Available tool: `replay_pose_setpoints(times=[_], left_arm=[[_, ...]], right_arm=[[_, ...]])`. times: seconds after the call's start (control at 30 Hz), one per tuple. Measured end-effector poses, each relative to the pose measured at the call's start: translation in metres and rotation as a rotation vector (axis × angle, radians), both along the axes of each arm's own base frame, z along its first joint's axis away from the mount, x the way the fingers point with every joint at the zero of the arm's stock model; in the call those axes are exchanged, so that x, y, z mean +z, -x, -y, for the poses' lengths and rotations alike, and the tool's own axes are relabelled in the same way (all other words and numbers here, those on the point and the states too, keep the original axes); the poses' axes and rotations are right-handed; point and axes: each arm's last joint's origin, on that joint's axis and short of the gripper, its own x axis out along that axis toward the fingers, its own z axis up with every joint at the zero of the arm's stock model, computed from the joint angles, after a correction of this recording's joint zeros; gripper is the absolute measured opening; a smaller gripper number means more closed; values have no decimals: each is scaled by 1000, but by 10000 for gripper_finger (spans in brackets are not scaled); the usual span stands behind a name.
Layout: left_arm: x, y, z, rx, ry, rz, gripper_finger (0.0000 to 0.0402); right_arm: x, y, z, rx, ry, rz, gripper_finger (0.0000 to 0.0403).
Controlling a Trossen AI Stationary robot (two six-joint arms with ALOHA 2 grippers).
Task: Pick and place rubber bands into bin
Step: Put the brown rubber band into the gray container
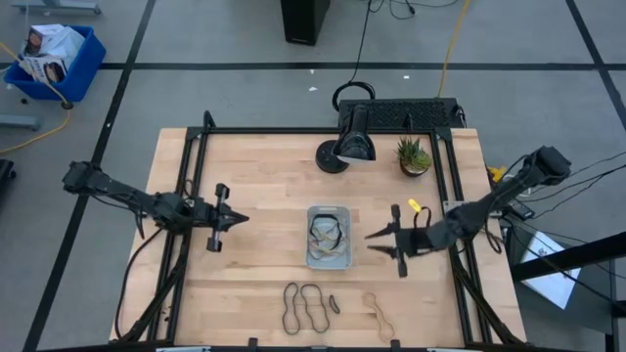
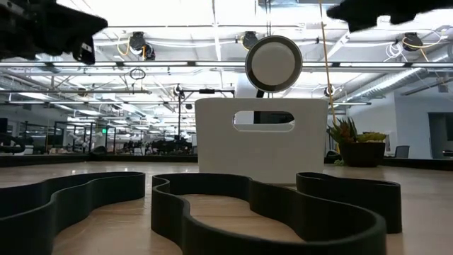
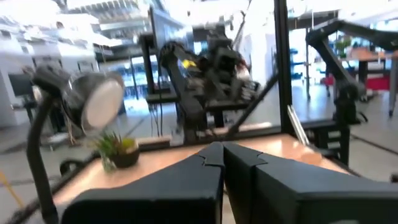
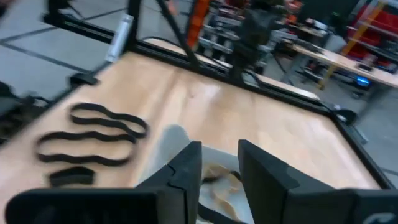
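Observation:
The pale bin [image 1: 329, 211] stands mid-table with dark and tan rubber bands [image 1: 327, 235] lying in it. Two long dark bands [image 1: 291, 306] [image 1: 314, 306], a short dark one [image 1: 334, 302] and a tan one [image 1: 376, 306] lie flat near the table's near edge. The dark bands also show in the right wrist view [image 4: 109, 119] and in the low view [image 2: 212, 205]. My right gripper [image 1: 376, 241] is open and empty just right of the bin, and in its wrist view [image 4: 219, 165] it looks over the bin's rim [image 4: 171, 138]. My left gripper [image 1: 241, 219] is shut and empty, left of the bin, fingertips together [image 3: 222, 154].
A black desk lamp [image 1: 352, 142] and a small potted plant [image 1: 414, 154] stand at the table's far side. A black frame [image 1: 196, 147] runs along the table's edges. A blue crate [image 1: 54, 59] sits on the floor far left.

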Motion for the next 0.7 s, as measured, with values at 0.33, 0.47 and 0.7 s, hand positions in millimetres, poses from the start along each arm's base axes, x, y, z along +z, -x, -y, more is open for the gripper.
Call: replay_pose_setpoints(times=[0.33,0.47,0.7], left_arm=[[1,0,0,4,-14,16,32],[1,0,0,4,-15,12,34],[-2,0,0,2,-21,-23,35]], right_arm=[[27,-8,-65,207,-86,-2,78],[33,-14,-86,195,-113,-76,78],[40,-36,-108,67,-96,-348,135]])
